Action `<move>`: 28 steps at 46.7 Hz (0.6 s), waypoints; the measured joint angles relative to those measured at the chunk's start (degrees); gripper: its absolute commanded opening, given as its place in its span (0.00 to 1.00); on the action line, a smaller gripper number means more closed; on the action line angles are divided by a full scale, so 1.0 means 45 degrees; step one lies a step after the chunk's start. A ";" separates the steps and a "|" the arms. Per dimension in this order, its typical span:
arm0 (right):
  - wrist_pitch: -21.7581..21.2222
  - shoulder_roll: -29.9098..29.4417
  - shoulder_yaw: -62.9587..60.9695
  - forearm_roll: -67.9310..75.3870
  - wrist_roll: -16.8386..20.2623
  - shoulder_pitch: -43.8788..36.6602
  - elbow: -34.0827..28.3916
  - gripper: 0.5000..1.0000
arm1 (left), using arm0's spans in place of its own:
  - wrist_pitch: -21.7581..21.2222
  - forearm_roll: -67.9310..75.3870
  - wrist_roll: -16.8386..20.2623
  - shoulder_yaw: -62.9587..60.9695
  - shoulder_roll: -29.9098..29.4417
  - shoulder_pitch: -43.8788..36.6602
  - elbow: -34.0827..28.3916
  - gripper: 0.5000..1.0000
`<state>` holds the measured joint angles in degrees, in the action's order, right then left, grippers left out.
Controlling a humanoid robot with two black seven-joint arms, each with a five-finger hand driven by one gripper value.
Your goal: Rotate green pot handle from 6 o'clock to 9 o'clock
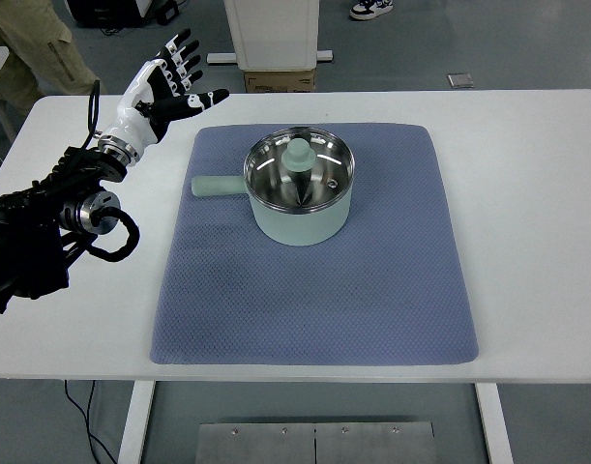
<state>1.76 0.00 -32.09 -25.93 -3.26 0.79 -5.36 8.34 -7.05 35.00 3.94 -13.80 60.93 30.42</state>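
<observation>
A pale green pot (300, 217) with a glass lid and green knob (297, 153) stands on the blue-grey mat (314, 290), a little back of its middle. Its handle (218, 187) points left, toward the mat's left edge. My left hand (167, 82) is raised over the table's back left corner, fingers spread and holding nothing, well clear of the handle. The black left arm (44, 232) comes in from the left edge. No right arm shows.
The white table (527, 193) extends around the mat. Beyond its far edge stand a white pedestal (273, 34) with a cardboard box, a person's trouser leg (34, 48) at the top left, and a shoe (370, 9) at the top.
</observation>
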 measured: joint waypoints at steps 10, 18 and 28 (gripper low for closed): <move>0.0000 0.0000 0.0002 0.0000 0.0001 0.0000 0.0000 1.00 | -0.0015 0.0000 0.0001 0.0420 -0.0030 -0.0426 -0.0149 1.00; 0.0000 0.0000 0.0002 0.0000 0.0000 -0.0002 0.0006 1.00 | -0.0012 -0.0009 0.0001 0.0895 -0.0030 -0.0759 -0.0302 1.00; 0.0000 0.0000 -0.0001 0.0000 0.0002 0.0000 0.0006 1.00 | 0.0036 -0.0010 0.0001 0.1216 -0.0011 -0.1044 -0.0334 1.00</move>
<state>1.76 0.00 -32.09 -25.93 -3.26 0.79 -5.34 8.50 -7.09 35.00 9.42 -13.85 56.23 28.91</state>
